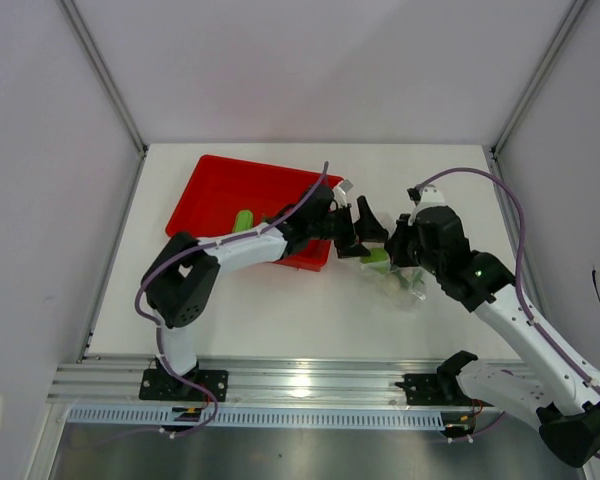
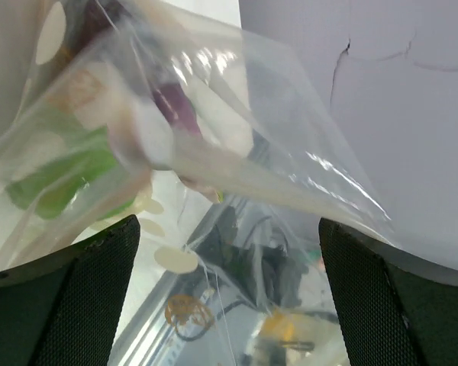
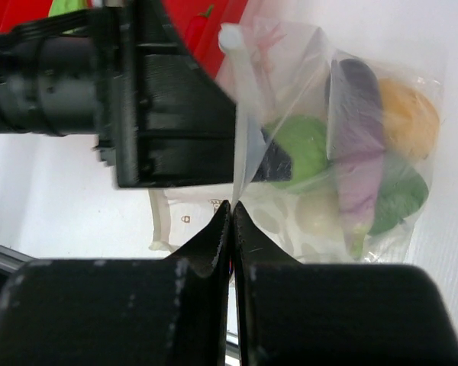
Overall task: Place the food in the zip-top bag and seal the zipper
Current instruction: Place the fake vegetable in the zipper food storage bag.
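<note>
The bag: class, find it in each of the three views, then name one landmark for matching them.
Top external: the bag lies right of centre, just right of the tray.
Left wrist: it fills the upper left.
Right wrist: it takes the right half.
Landmark: the eggplant inside, seen in both wrist views.

We note the clear, crinkled zip-top bag (image 1: 412, 290) right of table (image 1: 280, 320) centre, holding purple eggplant (image 3: 356, 130), yellow lemon (image 3: 409, 118), green bell pepper (image 3: 304, 145), white ball (image 3: 317, 215). One green vegetable (image 1: 242, 218) lies outside, toward the far-left corner.
</note>
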